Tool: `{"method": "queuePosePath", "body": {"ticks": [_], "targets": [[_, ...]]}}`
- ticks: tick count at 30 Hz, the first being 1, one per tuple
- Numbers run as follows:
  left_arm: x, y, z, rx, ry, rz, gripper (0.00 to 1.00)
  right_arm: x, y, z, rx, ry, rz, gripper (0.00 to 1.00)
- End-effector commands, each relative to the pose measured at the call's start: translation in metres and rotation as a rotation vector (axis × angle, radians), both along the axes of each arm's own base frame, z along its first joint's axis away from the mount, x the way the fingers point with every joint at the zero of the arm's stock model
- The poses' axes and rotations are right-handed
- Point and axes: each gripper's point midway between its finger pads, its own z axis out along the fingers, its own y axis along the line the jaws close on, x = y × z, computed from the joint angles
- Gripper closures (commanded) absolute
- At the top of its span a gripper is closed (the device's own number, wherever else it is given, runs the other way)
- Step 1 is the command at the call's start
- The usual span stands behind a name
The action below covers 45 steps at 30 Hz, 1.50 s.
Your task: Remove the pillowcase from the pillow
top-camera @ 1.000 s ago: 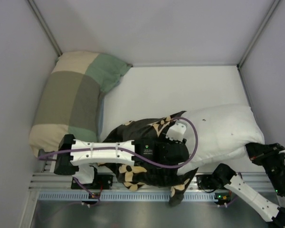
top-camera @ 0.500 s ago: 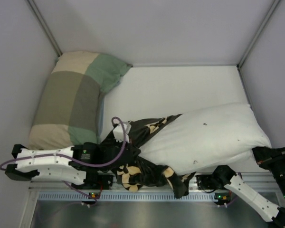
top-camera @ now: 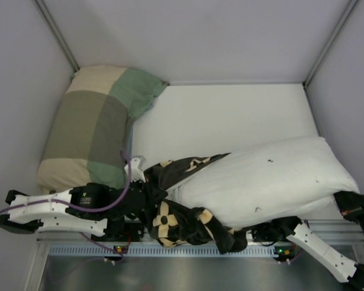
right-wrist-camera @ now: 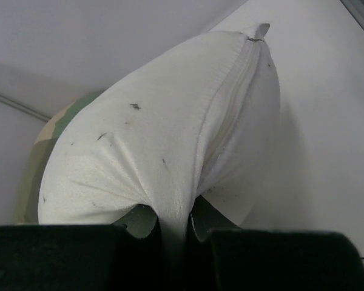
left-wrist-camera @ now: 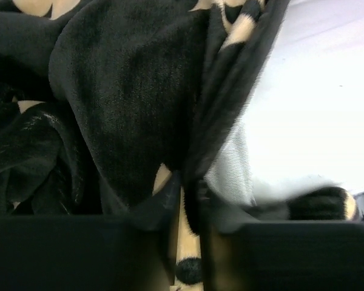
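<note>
The white pillow (top-camera: 267, 179) lies at the front right, most of it bare. The black pillowcase (top-camera: 179, 212) with tan flowers is bunched over its left end and hangs over the front edge. My left gripper (top-camera: 147, 197) is shut on a fold of the pillowcase (left-wrist-camera: 139, 109); black and tan cloth is pinched between the jaws. My right gripper (top-camera: 350, 203) is shut on the pillow's right end; in the right wrist view a white fold (right-wrist-camera: 176, 206) runs down between the jaws, under the pillow (right-wrist-camera: 164, 121).
A green, beige and olive patchwork pillow (top-camera: 91, 124) lies along the left wall. White walls enclose the table (top-camera: 230, 115) on three sides. A metal rail (top-camera: 170, 248) runs along the front edge.
My left gripper has moved left and shut on the pillowcase. The left arm folded back to the left. The pillow shifted right and more white shows.
</note>
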Motion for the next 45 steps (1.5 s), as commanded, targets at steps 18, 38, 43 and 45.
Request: {"method": "queuePosePath", "body": {"ticks": [18,38,43,45], "targets": [[0.082,-0.117,0.12,0.394,-0.403,-0.148,0.01,0.023,0.053,-0.016,-0.061,-0.008,0.162,1.0],[0.182,-0.102,-0.066,1.024,-0.052,-0.099,0.38,0.012,0.045,-0.008,-0.069,-0.039,0.187,1.0],[0.206,-0.022,-0.073,1.095,0.053,0.147,1.0,0.01,0.04,-0.009,-0.07,-0.036,0.173,1.0],[0.205,0.002,-0.057,1.032,0.049,0.257,1.0,0.009,0.029,-0.007,-0.052,-0.042,0.134,1.0]]}}
